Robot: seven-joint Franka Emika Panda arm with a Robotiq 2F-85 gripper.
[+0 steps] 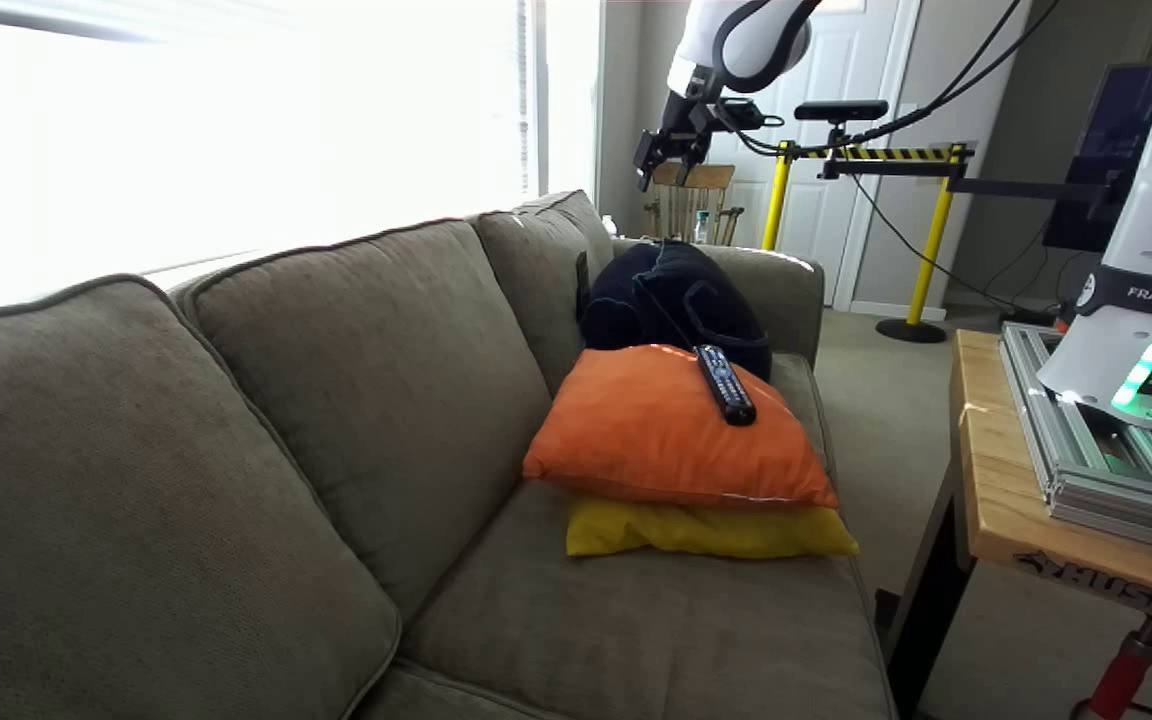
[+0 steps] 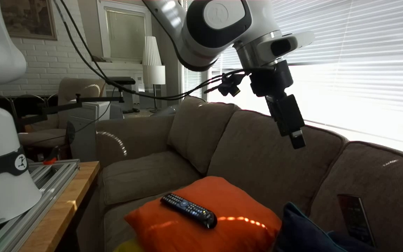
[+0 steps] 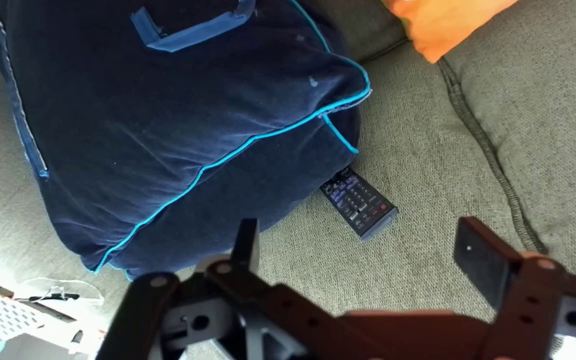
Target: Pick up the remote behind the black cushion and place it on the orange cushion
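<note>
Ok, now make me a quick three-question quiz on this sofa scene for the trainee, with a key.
1. Which cushion lies directly under the orange cushion?
2. True or false: the pincer is open, with nothing in its grip.
3. How many remotes are in view, and where?
Key:
1. The yellow cushion.
2. True.
3. Two: the uncovered remote on the orange cushion, the half-hidden remote poking out from behind the dark cushion.
</note>
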